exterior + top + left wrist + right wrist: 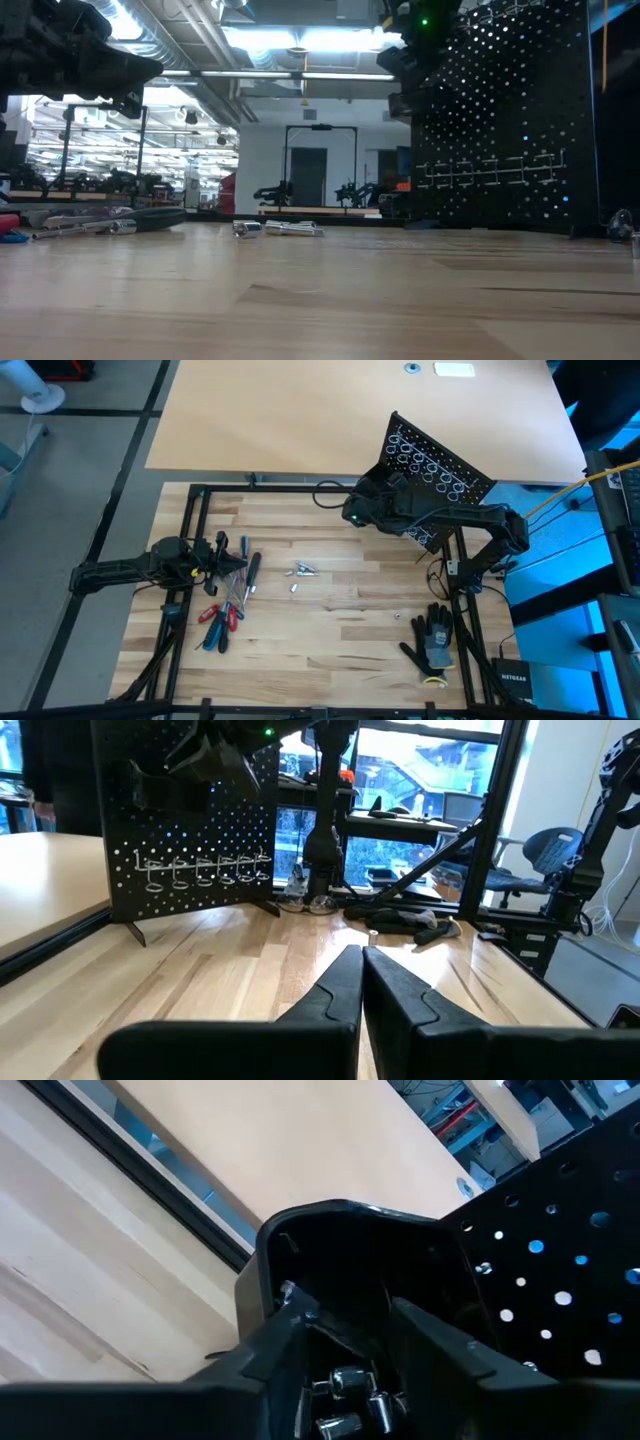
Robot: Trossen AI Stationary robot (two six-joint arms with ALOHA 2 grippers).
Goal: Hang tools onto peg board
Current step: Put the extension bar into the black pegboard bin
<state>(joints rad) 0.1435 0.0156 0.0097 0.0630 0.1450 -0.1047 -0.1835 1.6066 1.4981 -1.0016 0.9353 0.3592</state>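
The peg board (438,468) stands tilted at the table's far right, its wire ring holders (205,868) bare. My right gripper (350,1370) hovers at the board's left end with its fingers apart, over a small black tray (330,1245) that holds several silver bits (345,1398). The tools, screwdrivers with red, blue and black handles (228,605), lie in a heap on the table's left side. A few silver bits (301,572) lie mid-table. My left gripper (361,975) stays shut and level well above that heap, nothing between its fingers.
A black-and-grey glove (433,642) lies near the table's right front corner. A second, pale tabletop (350,410) adjoins the far edge behind a black frame rail (270,487). Bare wood stretches between the heap of tools and the glove.
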